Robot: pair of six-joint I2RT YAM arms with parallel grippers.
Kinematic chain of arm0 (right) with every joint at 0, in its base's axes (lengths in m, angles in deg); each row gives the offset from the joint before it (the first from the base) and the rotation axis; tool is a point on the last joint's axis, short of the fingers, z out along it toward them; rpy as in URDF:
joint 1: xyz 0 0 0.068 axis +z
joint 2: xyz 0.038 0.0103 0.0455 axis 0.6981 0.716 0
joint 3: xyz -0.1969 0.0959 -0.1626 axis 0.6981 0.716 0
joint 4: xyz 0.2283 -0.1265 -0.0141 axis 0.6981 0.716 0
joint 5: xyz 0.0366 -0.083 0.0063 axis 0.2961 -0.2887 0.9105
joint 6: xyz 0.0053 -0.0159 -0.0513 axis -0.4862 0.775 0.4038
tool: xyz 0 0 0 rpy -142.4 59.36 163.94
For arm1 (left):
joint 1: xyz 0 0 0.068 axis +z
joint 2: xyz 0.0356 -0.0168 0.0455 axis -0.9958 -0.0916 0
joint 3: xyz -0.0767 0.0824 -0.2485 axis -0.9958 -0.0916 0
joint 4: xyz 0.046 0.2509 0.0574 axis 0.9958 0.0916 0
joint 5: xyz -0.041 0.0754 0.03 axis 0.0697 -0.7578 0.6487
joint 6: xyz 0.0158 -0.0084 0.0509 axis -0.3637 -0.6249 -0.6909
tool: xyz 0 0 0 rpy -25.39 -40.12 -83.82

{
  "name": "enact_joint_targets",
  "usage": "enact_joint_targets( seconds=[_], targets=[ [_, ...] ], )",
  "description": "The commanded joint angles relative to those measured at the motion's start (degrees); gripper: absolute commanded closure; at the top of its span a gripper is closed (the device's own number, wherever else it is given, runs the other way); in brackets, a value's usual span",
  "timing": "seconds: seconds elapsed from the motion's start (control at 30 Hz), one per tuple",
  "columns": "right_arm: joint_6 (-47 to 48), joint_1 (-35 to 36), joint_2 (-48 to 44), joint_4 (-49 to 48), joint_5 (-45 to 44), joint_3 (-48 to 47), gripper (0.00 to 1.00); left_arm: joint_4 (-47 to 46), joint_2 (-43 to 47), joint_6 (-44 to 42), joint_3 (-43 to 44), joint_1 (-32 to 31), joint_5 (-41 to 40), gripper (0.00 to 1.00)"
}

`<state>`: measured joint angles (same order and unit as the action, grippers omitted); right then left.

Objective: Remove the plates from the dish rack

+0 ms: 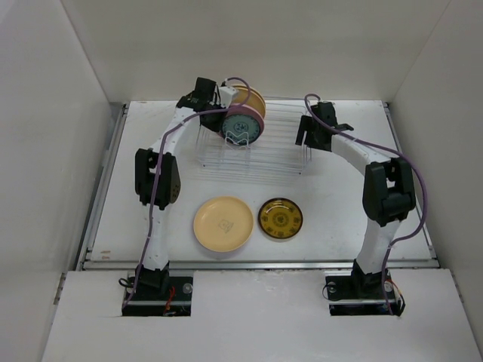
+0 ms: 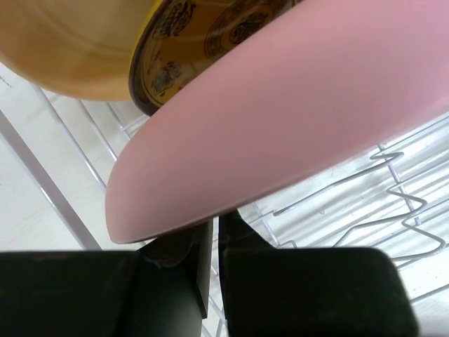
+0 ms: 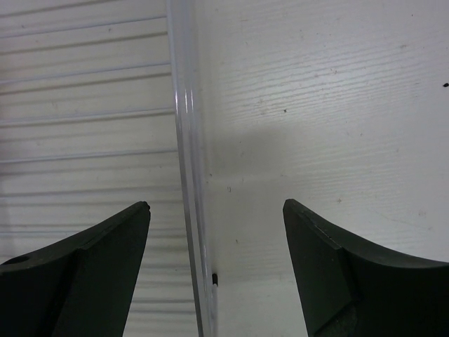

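The wire dish rack (image 1: 272,154) stands at the back middle. Its left end holds a yellow-tan plate (image 1: 253,96), a pink plate (image 1: 255,115) and a dark teal patterned plate (image 1: 241,130). My left gripper (image 1: 226,96) is at the left edge of these plates. In the left wrist view its jaws (image 2: 216,225) are nearly together on the pink plate's (image 2: 302,105) rim, which hides the tips. An amber patterned plate (image 2: 203,35) and the yellow-tan plate (image 2: 70,42) stand behind. My right gripper (image 1: 306,138) is open and empty at the rack's right end, astride a rack wire (image 3: 186,140).
A cream plate (image 1: 223,223) and an amber-brown patterned plate (image 1: 281,219) lie flat on the table in front of the rack. The rack's empty dividers (image 2: 393,203) run to the right of the plates. White walls enclose the table on three sides.
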<state>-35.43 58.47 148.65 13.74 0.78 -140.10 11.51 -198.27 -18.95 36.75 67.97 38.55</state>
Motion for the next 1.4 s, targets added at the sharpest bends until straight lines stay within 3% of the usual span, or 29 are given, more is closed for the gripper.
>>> enact_joint_targets(
  seconds=[0.0,0.27,0.43,1.0,1.37],
  targets=[
    [0.4,-0.31,-2.08,-3.26,0.5,0.46,0.18,-0.23,3.71,-0.31,0.42,-0.1,3.82,1.0],
    [1.98,-0.31,-3.84,-3.26,-0.12,0.99,0.19,-1.1,7.91,1.0,-2.12,0.43,5.75,1.0],
    [2.51,-0.31,-4.37,-3.26,0.5,0.99,0.19,-1.1,9.42,1.53,0.59,0.43,5.75,1.0],
    [3.04,-0.31,-7.7,-2.73,1.64,2.57,0.19,9.43,12.76,-1.37,2.71,0.43,10.32,1.0],
    [3.04,-0.31,-8.24,-2.73,2.7,4.15,0.19,9.46,13.29,3.37,4.29,-0.1,13.14,1.0]
  ],
)
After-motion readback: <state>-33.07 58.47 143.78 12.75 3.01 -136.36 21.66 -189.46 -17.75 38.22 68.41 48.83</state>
